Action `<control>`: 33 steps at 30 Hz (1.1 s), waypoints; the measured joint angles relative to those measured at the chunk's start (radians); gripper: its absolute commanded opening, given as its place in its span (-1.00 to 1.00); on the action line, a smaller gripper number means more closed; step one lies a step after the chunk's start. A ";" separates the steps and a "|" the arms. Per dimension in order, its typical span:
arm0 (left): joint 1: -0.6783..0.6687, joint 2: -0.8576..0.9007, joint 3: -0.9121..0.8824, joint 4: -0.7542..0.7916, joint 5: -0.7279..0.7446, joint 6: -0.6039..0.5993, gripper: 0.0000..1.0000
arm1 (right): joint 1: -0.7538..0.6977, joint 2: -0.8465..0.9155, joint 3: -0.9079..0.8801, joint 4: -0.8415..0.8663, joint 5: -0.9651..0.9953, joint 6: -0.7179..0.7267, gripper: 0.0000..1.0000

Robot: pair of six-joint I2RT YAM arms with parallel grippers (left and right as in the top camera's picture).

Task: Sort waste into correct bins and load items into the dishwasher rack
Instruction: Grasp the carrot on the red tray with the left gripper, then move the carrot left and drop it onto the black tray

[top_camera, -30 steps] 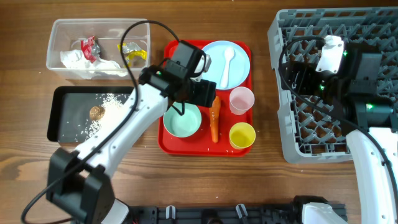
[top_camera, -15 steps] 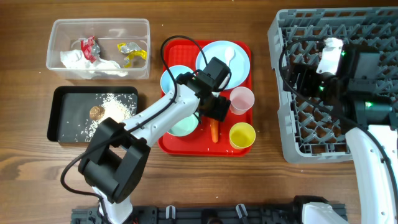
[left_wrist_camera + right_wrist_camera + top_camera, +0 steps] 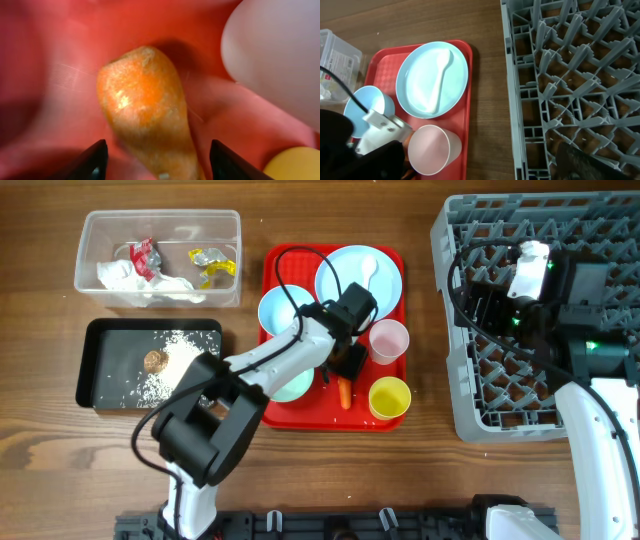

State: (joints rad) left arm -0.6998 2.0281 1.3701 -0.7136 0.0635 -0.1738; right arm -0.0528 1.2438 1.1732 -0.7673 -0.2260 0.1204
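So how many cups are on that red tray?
2. The pink cup stands by the right edge of the red tray; the yellow cup stands in its near right corner. The left arm covers part of the tray, so another could be hidden.

The overhead camera looks straight down on the whole bench [image 3: 430,470]. It is far enough off to take in the clear tub [image 3: 95,225] at the far left corner and the grey rack [image 3: 470,415] along the right edge. The left wrist camera sits very close above the red tray [image 3: 55,60], facing down. The carrot [image 3: 145,110] fills mid-frame, blurred, and the pink cup [image 3: 275,60] is cut off at upper right. The right wrist camera hangs higher over the rack's left side, tilted toward the bench's middle. It shares the light-blue plate [image 3: 422,85], the tray and that cup with the overhead view.
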 measured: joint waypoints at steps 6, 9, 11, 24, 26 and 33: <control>-0.021 0.006 0.001 -0.002 -0.007 0.007 -0.42 | 0.000 0.000 0.000 -0.001 0.000 0.000 0.99; -0.022 0.006 0.002 -0.016 -0.007 0.007 -0.52 | 0.000 0.000 0.000 -0.003 0.000 0.000 0.99; -0.024 0.006 0.010 -0.046 -0.007 0.007 -0.60 | 0.000 0.000 0.000 -0.003 0.000 0.000 0.99; 0.161 -0.114 0.214 -0.422 -0.009 -0.061 -0.83 | 0.000 0.001 0.000 -0.003 0.003 0.000 1.00; 0.232 -0.156 0.217 -0.487 -0.017 -0.074 -0.78 | 0.000 0.001 0.000 -0.003 0.003 0.000 0.98; 0.544 -0.185 0.203 -0.711 -0.143 -0.084 -0.79 | 0.000 0.001 0.000 -0.003 0.003 0.000 1.00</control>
State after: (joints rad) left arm -0.1555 1.8435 1.5734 -1.4246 -0.0792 -0.2581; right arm -0.0528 1.2449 1.1732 -0.7704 -0.2234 0.1204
